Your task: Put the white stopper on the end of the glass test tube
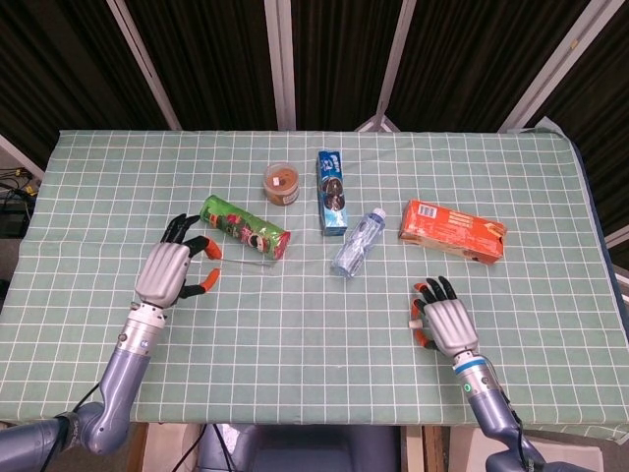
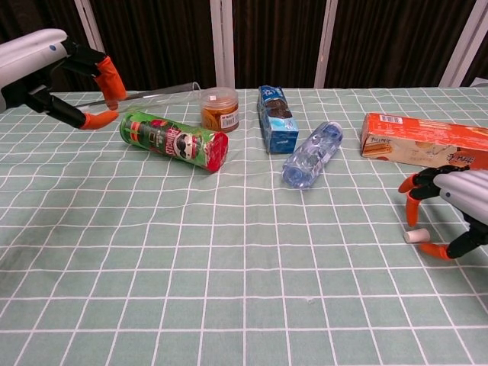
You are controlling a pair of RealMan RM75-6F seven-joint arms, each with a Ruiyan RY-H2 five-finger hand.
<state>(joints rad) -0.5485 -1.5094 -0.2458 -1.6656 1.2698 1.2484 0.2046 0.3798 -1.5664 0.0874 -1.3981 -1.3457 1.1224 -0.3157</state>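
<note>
A small white stopper [image 2: 414,235] lies on the green checked cloth near the right front; the head view shows the stopper [image 1: 416,323] just left of my right hand. That right hand [image 2: 456,204] [image 1: 444,321] hovers over it with orange fingertips [image 2: 412,215] spread on either side, not touching it. Far left, my left hand [image 2: 44,67] [image 1: 169,270] pinches one end of the clear glass test tube [image 2: 156,92]. The tube is lifted and points right, with its open end near the brown jar.
Below the tube lies a green Pringles can [image 2: 174,139]. Behind it stands a brown jar [image 2: 219,109]. A blue biscuit pack [image 2: 276,118] and a water bottle [image 2: 311,154] lie mid-table, and an orange box [image 2: 423,149] lies just beyond my right hand.
</note>
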